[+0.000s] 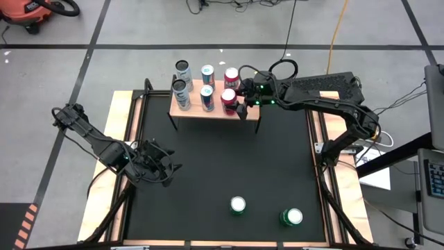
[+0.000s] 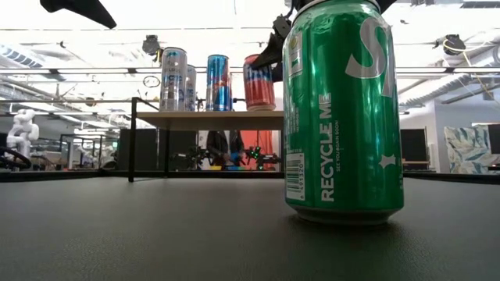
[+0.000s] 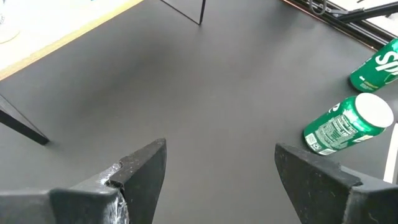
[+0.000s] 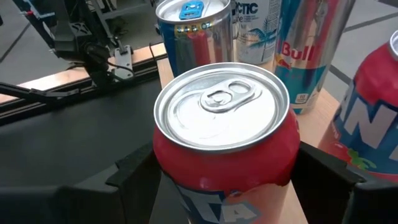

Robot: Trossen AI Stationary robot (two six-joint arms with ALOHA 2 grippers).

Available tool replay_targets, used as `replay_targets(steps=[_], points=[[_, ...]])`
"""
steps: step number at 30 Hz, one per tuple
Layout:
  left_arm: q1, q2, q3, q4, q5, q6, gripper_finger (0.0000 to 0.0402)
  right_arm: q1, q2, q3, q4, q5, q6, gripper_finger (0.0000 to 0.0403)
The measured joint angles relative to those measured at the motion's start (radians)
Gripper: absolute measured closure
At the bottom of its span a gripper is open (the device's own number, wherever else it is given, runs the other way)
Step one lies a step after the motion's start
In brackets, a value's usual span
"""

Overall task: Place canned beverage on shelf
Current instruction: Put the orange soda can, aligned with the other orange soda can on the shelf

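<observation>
The shelf (image 1: 216,113) stands at the table's far edge, a light-wood board on thin black legs. On it stand two silver cans (image 1: 182,82), two blue cans (image 1: 207,85) and a red can (image 1: 231,76). My right gripper (image 1: 239,99) is shut on a second red can (image 4: 224,143) over the board's near right part. Two green cans (image 1: 238,205) (image 1: 292,217) stand upright on the black mat near the front edge. My left gripper (image 3: 221,168) hangs open over the mat's left side, with nothing between its fingers. My right gripper pinches the red can's side wall (image 4: 165,174) between its two fingers, one on each side, below the rim. The fingers come from the table's right, nearly level. The can stands upright at the shelf board (image 4: 317,124). I cannot tell whether its bottom rests on the board.
In the low view the nearer green can (image 2: 344,109) fills the foreground and hides the shelf's right end. The wooden table frame (image 1: 121,118) borders the mat. The middle of the mat (image 1: 222,160) is bare.
</observation>
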Motion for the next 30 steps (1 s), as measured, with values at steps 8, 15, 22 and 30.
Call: replay_targets(steps=[8,15,22,30], points=[[0.000,0.000,0.000,-0.010,0.000,0.000,0.0103,0.000,0.001,0.000,-0.002,0.001,-0.004,0.0119],[0.000,0.000,0.000,-0.010,0.000,0.005,0.0103,0.000,0.002,0.000,-0.008,0.004,-0.004,0.0119],[0.000,0.000,0.000,-0.010,0.000,0.004,0.0103,0.000,0.002,0.002,-0.023,0.026,-0.027,0.0119],[0.000,0.000,0.000,-0.010,0.000,0.003,0.0103,0.000,0.002,0.002,-0.024,0.026,-0.028,0.0119]])
